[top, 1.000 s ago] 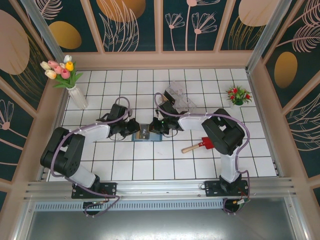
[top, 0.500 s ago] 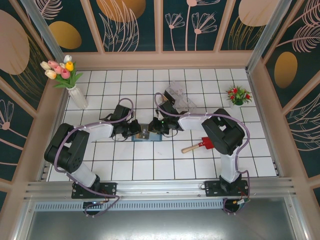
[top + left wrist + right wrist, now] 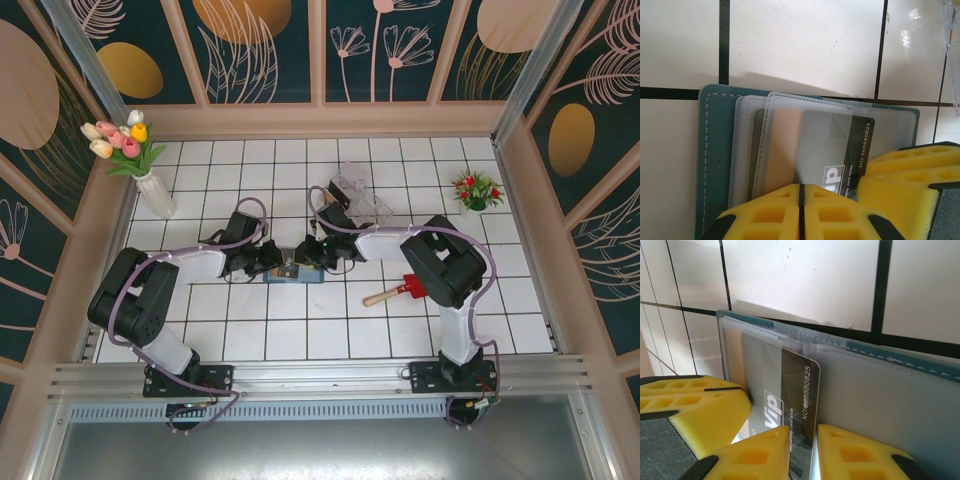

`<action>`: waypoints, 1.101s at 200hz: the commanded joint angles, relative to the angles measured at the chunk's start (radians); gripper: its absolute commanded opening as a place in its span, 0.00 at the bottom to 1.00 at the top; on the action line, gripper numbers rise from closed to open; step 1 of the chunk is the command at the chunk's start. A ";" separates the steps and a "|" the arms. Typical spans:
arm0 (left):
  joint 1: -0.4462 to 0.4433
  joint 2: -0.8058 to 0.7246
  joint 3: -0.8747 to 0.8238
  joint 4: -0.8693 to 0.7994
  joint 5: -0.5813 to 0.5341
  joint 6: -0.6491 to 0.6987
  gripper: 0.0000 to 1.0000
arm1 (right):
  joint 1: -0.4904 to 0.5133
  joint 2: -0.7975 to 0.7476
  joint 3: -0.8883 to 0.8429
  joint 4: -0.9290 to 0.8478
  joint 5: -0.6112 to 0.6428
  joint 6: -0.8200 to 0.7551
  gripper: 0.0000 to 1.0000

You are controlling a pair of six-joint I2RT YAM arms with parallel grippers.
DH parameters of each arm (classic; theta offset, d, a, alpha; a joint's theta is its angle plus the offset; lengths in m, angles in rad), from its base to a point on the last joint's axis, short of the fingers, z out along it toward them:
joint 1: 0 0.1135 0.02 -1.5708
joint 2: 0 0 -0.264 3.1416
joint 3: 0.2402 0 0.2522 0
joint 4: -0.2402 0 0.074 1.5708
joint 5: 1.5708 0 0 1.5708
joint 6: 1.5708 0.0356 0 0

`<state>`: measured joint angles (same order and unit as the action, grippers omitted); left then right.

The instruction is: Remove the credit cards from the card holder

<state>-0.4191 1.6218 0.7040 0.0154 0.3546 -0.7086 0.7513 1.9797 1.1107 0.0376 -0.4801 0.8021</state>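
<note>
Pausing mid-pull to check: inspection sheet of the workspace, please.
Surface: white tiled table, no spills seen.
Job's things: card holder lies open; dark grey card part way out of a clear sleeve; tan card inside a sleeve.
Clutter: clear plastic box and toy shovel, both apart from the holder.
Grippers: left gripper nearly shut at the holder's edge; right gripper straddles the dark grey card, grip unclear.
Cables: purple cables along both arms, no snag seen.
Surroundings: tulip vase, potted flowers, patterned walls.

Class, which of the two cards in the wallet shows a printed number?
The dark grey rectangular card, with pale lettering along its edge; the tan-beige card shows none.
</note>
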 commanded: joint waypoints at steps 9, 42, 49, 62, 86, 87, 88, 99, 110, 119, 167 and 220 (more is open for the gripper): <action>0.004 0.021 -0.043 -0.063 -0.051 -0.006 0.10 | -0.001 0.039 -0.018 0.077 -0.060 0.031 0.23; 0.003 0.017 -0.046 -0.064 -0.055 -0.008 0.13 | -0.005 0.038 -0.029 0.117 -0.063 0.054 0.17; 0.003 0.014 -0.047 -0.067 -0.058 -0.008 0.14 | -0.007 0.036 -0.033 0.117 -0.055 0.057 0.14; 0.003 0.006 -0.044 -0.071 -0.064 -0.008 0.18 | -0.010 0.022 -0.044 0.118 -0.040 0.062 0.10; 0.003 -0.006 -0.049 -0.069 -0.070 -0.002 0.32 | -0.021 -0.005 -0.058 0.078 -0.004 0.057 0.04; 0.003 -0.007 -0.050 -0.068 -0.071 -0.002 0.32 | -0.022 -0.006 -0.058 0.076 -0.003 0.056 0.04; 0.004 -0.007 -0.049 -0.068 -0.072 -0.002 0.32 | -0.023 -0.008 -0.059 0.075 -0.003 0.055 0.04; 0.003 -0.006 -0.052 -0.069 -0.082 -0.003 0.34 | -0.029 -0.024 -0.072 0.062 0.004 0.048 0.02; 0.004 -0.003 -0.052 -0.071 -0.086 -0.002 0.35 | -0.035 -0.041 -0.087 0.054 0.010 0.045 0.02; 0.003 0.000 -0.052 -0.068 -0.085 -0.004 0.36 | -0.039 -0.053 -0.095 0.046 0.011 0.038 0.02; 0.003 -0.022 -0.042 -0.051 -0.057 -0.016 0.39 | -0.057 -0.135 -0.131 0.036 0.001 -0.005 0.01; 0.019 -0.131 0.020 -0.041 0.021 -0.017 0.56 | -0.092 -0.253 -0.150 0.125 -0.106 -0.062 0.00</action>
<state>-0.4171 1.5578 0.6937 0.0059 0.3531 -0.7231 0.6868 1.7996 0.9836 0.1116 -0.5251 0.7860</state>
